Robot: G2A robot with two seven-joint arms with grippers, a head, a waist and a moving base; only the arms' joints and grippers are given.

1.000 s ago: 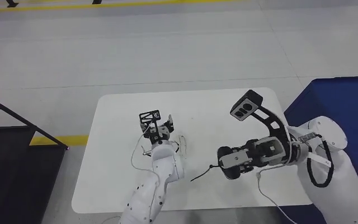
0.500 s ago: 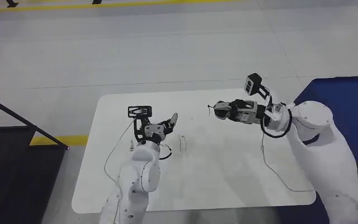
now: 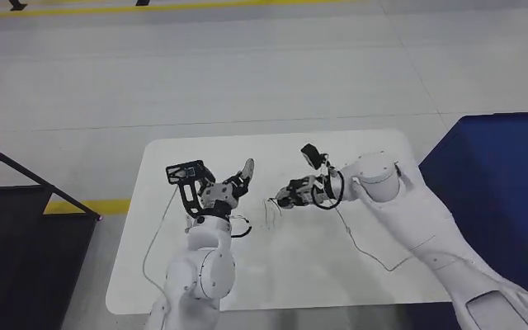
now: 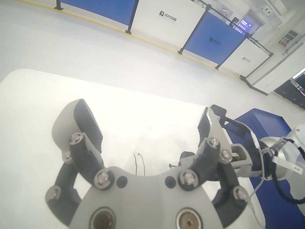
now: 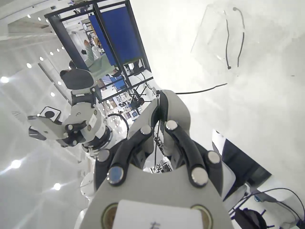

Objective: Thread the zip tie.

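R gripper [image 5: 159, 96] is clamped tight on one end of a thin black plastic zip tie [image 5: 202, 89]; rest of the strap sticks out free past the fingertips, approx. mid-table over the white rounded-corner table [image 3: 371, 264], slightly nearer far edge than near edge. Can't tell if its tip touches the top. Near that tip, two loose black zip ties [image 5: 227, 44] lie flat w/ a clear plastic film [image 5: 207, 24]. L gripper [image 4: 144, 110] gapes wide, nothing in it, over the table left of centre, near the loose ties
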